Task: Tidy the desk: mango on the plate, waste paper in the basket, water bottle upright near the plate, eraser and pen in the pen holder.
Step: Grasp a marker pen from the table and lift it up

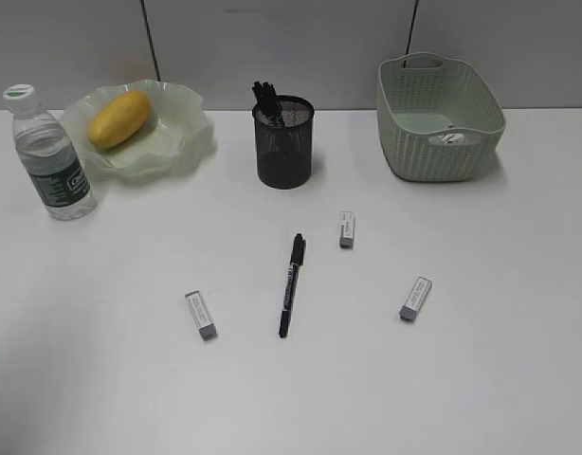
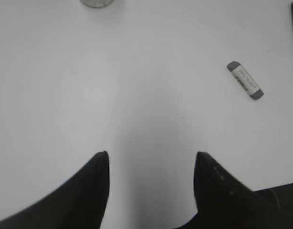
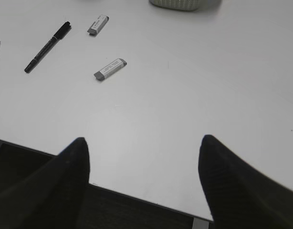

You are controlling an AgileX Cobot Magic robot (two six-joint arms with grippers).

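Note:
The mango (image 1: pixel 119 118) lies on the wavy green plate (image 1: pixel 182 133) at the back left. The water bottle (image 1: pixel 50 156) stands upright beside the plate. The black mesh pen holder (image 1: pixel 283 142) holds several pens. The waste paper (image 1: pixel 452 138) lies in the green basket (image 1: pixel 439 118) at the back right. A black pen (image 1: pixel 292 284) lies mid-desk, also in the right wrist view (image 3: pixel 47 46). Three erasers lie loose: left (image 1: pixel 201 315), middle (image 1: pixel 347 229), right (image 1: pixel 415 299). My left gripper (image 2: pixel 151 155) is open and empty over bare desk. My right gripper (image 3: pixel 142 143) is open and empty over the right part of the desk.
The white desk (image 1: pixel 481 379) stretches round the loose items. The left wrist view shows the left eraser (image 2: pixel 245 80) and the bottle's base (image 2: pixel 96 2). The right wrist view shows the right eraser (image 3: pixel 109 69), the middle eraser (image 3: pixel 98 25) and the basket's foot (image 3: pixel 180 4).

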